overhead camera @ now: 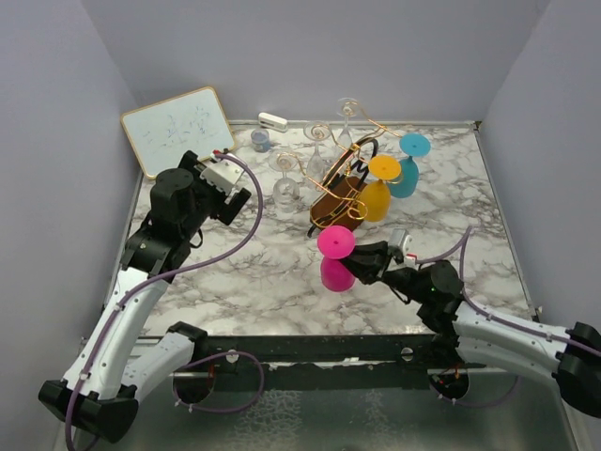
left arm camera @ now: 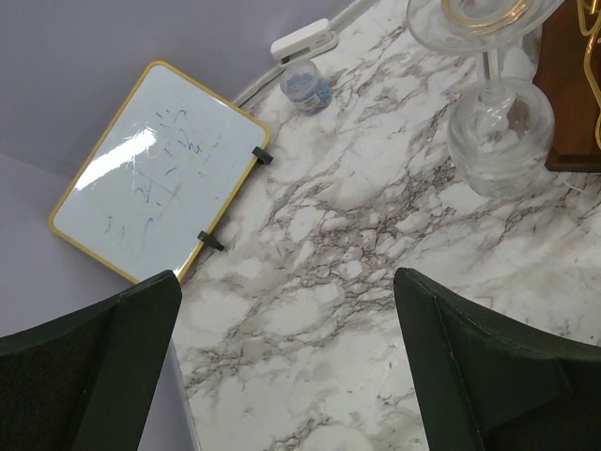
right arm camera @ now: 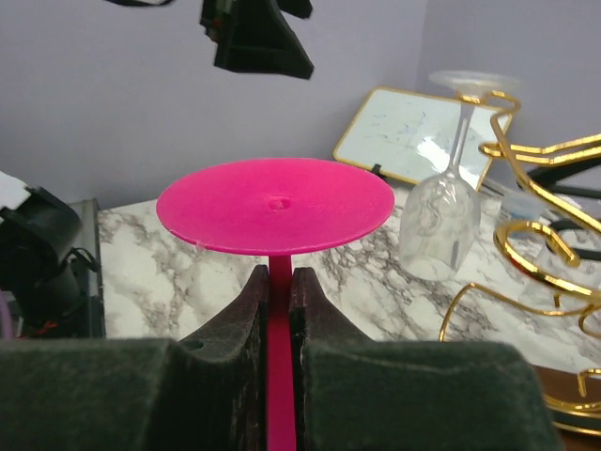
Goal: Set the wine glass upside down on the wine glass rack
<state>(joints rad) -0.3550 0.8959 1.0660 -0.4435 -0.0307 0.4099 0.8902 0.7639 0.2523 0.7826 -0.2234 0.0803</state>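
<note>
The pink wine glass [overhead camera: 335, 242] is upside down, foot on top, at the table's front middle. My right gripper [overhead camera: 362, 261] is shut on its thin stem just under the round foot [right arm camera: 275, 204], fingers [right arm camera: 246, 310] pressed against both sides. The wine glass rack [overhead camera: 340, 193], gold wire on a brown base, stands behind it; its curled gold arms [right arm camera: 537, 246] show to the right in the right wrist view. My left gripper [overhead camera: 225, 175] hovers open at the back left, with only marble table between its fingers [left arm camera: 441, 319].
Clear glasses [overhead camera: 286, 180] hang upside down on the rack's left side. A yellow glass [overhead camera: 377, 195] and a teal glass [overhead camera: 408, 169] are at its right. A whiteboard [overhead camera: 178, 130] leans in the back left corner, near a small jar [overhead camera: 260, 141] and a white object [overhead camera: 272, 120].
</note>
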